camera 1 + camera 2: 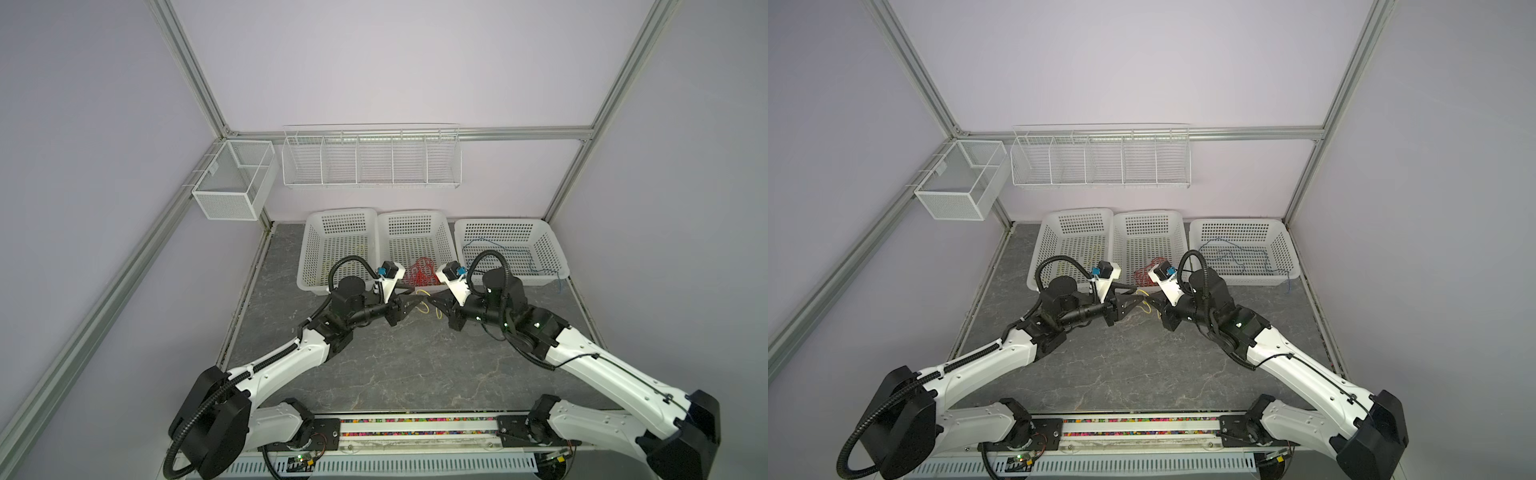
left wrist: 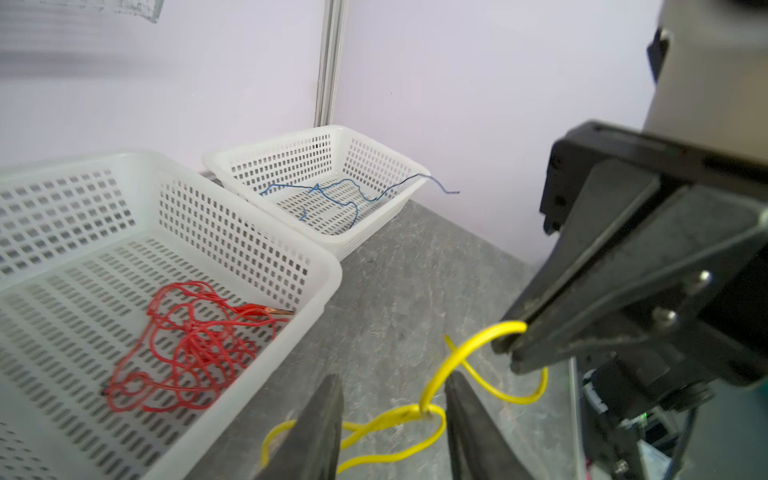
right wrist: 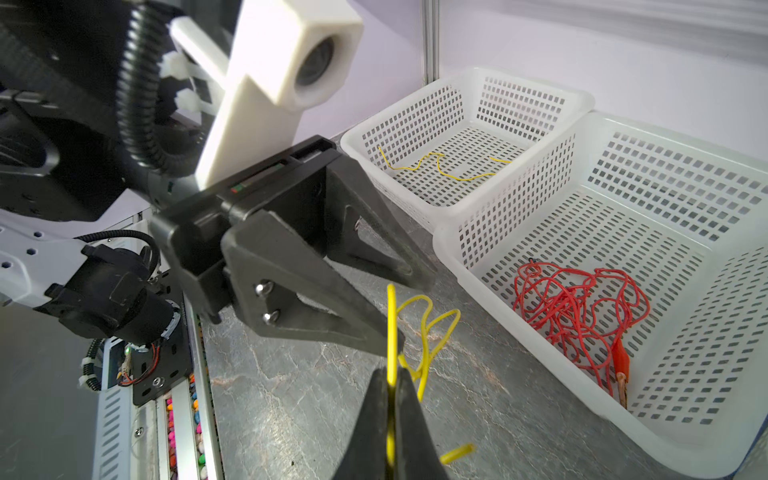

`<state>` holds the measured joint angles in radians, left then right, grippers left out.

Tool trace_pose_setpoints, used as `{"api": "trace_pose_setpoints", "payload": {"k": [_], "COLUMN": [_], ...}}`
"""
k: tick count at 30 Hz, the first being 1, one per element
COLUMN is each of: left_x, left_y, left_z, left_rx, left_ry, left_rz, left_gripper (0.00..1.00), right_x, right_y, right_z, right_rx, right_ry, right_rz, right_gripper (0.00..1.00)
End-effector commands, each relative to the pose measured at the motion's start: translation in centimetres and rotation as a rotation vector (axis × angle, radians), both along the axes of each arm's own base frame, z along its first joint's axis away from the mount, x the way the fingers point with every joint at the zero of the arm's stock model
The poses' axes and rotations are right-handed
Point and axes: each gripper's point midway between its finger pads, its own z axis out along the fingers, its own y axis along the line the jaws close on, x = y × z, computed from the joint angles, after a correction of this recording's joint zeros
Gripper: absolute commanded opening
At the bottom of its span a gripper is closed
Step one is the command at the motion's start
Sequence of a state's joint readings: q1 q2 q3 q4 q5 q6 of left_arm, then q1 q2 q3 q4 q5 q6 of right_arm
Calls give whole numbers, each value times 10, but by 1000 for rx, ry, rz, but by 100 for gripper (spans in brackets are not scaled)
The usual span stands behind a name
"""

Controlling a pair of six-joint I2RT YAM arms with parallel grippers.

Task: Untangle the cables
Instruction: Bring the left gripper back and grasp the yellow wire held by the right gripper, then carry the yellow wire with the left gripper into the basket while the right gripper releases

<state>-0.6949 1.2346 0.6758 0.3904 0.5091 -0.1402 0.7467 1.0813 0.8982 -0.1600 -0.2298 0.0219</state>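
While the right hand is pinched fully shut on one end of a yellow cable, the left hand stands partly open, its two fingers straddling the cable's knot with a gap on each side and no grip that I can see. In both top views this cable hangs at the centre of the frame, over the grey tabletop just below the middle basket's near rim, and its slack loops hang around and below the two hands, which meet almost tip to tip. From the right hand's grip the cable arcs down to the knot, so the left hand is the nearer one; I judge the next move to be closing on the knot or a loop beside it and drawing the hands apart. The red cables lie bunched in the middle basket, a blue cable lies in the right basket with one end trailing over its rim, and a second yellow cable lies in the left basket. No brand, label or writing is legible anywhere.
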Motion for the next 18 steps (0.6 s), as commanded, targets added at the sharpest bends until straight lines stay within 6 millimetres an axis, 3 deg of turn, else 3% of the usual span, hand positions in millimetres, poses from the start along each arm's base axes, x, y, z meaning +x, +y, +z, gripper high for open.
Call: {"api": "trace_pose_setpoints", "payload": {"k": [1, 5, 11, 14, 18], "left_x": [-4, -3, 5, 18, 44], "left_y": [-5, -7, -5, 5, 28], "left_z": [12, 12, 11, 9, 10], "left_rx": [-35, -34, -17, 20, 80], "left_ry": [-21, -14, -8, -26, -63], "left_rz": [-32, -36, 4, 103, 294], "left_gripper": [25, 2, 0, 0, 0], "right_x": [2, 5, 12, 24, 41], "right_y": [6, 8, 6, -4, -25], "right_z": [18, 18, 16, 12, 4], "right_rx": [39, 42, 26, -5, -59], "right_ry": [-41, -37, -39, -48, -58], "right_rz": [21, 18, -20, -107, -254], "right_gripper": [7, 7, 8, 21, 52]}}
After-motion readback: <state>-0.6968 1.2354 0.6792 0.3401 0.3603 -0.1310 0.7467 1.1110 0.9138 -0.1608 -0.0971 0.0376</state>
